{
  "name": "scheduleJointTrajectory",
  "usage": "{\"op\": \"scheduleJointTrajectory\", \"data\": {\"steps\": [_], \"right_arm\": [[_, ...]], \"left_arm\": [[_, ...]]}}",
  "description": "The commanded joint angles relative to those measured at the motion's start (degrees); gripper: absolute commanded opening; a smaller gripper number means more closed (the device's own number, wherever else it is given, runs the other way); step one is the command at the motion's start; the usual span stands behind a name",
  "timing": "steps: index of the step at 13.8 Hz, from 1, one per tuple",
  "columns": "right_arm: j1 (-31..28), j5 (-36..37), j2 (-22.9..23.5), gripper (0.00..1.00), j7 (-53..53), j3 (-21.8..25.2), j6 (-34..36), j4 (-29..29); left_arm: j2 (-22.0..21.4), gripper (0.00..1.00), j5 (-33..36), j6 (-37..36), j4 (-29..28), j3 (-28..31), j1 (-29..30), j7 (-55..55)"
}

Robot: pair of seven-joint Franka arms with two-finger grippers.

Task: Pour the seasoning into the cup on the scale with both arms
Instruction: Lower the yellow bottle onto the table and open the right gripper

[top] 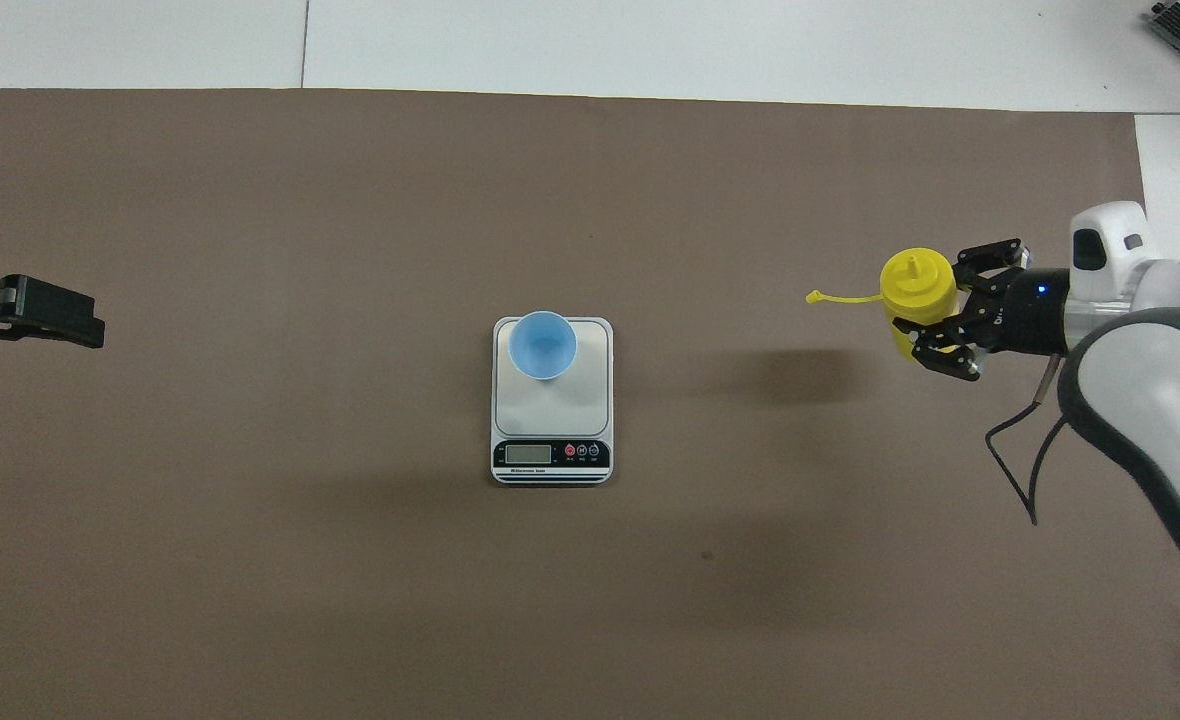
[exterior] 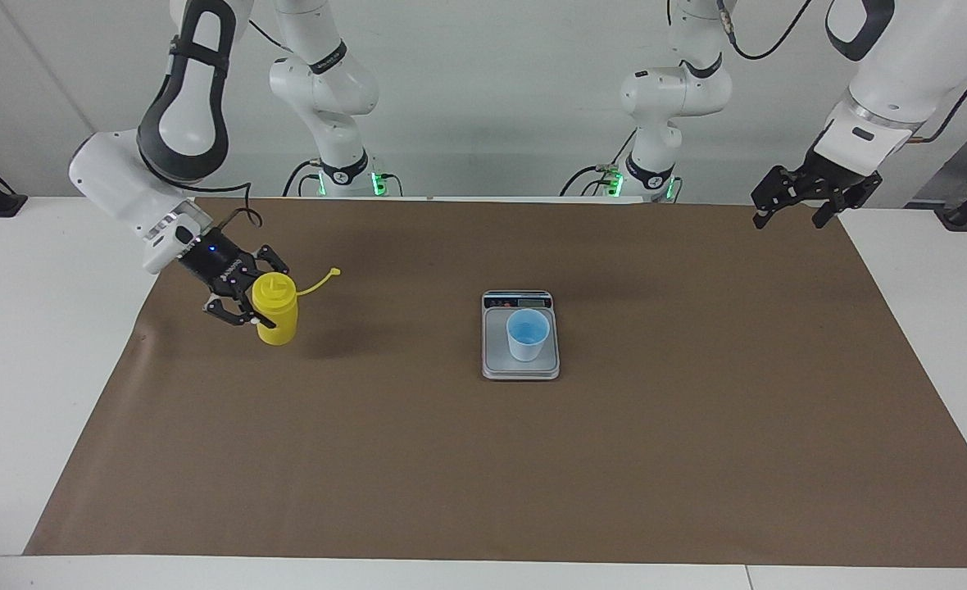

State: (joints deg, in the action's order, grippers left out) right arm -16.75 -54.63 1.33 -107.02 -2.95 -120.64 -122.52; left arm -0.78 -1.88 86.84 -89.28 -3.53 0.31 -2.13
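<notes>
**Inspector:** Where are the task items?

**Assistant:** The scale [exterior: 520, 336] lies mid-mat, display toward the robots, with the blue cup [exterior: 528, 334] upright on it. The yellow bottle [exterior: 275, 309] is upright toward the right arm's end, cap dangling on its tether. The right claw [exterior: 242, 299] is clamped around the bottle.

**Inspector:** Clearance and surface?

**Assistant:** Bare brown mat [exterior: 696, 426] separates bottle and scale and surrounds both. The white table [exterior: 33, 344] borders it. The left claw [exterior: 803, 201] hangs over the mat's edge, fingers spread, holding nothing.
</notes>
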Motion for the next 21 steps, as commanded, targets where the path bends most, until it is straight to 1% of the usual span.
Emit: {"op": "scheduleJointTrajectory", "data": {"steps": [1,4,6,7,8,9,11,12,13,14,15,21], "right_arm": [[-3.37,-8.81,-1.95,0.0,-11.34,-0.74,0.93,-5.7],[-4.78,-11.81,-1.69,0.0,-13.12,-0.74,2.07,-8.34],[-5.31,-16.63,-1.6,0.0,-13.21,-0.74,2.96,-10.62],[-5.31,-17.0,-1.6,0.0,-14.0,-0.74,2.87,-10.81],[-5.31,-18.31,-1.42,0.0,-15.57,-0.74,2.61,-11.51],[-5.05,-21.11,-1.25,0.0,-17.42,-0.74,1.82,-12.3],[-4.96,-23.06,-0.37,0.0,-21.81,-0.74,0.94,-13.09],[-4.87,-25.5,0.07,0.0,-23.74,-0.74,1.02,-13.62],[-4.87,-26.14,0.33,0.12,-25.15,-0.74,1.02,-13.71],[-4.87,-26.32,0.42,0.74,-25.52,-0.74,1.02,-13.71],[-4.87,-26.67,0.42,1.0,-25.52,-0.74,1.37,-13.8],[-4.87,-27.11,0.6,1.0,-25.52,-0.74,2.34,-14.06]], "left_arm": [[-0.98,1.0,0.73,-0.18,-1.07,-0.16,0.39,0.28],[-0.98,1.0,0.73,-0.09,-1.07,-0.16,0.39,0.28],[-0.98,1.0,0.73,-0.18,-1.07,-0.16,0.39,0.28],[-0.98,1.0,0.73,-0.18,-1.07,-0.16,0.39,0.28],[-0.98,1.0,0.73,-0.18,-1.07,-0.16,0.39,0.28],[-0.98,1.0,0.73,-0.18,-1.07,-0.16,0.39,0.28],[-0.98,1.0,0.73,-0.18,-1.07,-0.16,0.39,0.28],[-0.98,1.0,0.73,-0.18,-1.07,-0.16,0.39,0.28],[-0.98,1.0,0.73,-0.18,-1.07,-0.16,0.39,0.28],[-0.98,1.0,0.65,-0.18,-1.07,-0.16,0.39,0.28],[-0.98,1.0,0.73,-0.18,-1.07,-0.16,0.39,0.28],[-0.98,1.0,0.73,-0.18,-1.07,-0.16,0.39,0.28]]}}
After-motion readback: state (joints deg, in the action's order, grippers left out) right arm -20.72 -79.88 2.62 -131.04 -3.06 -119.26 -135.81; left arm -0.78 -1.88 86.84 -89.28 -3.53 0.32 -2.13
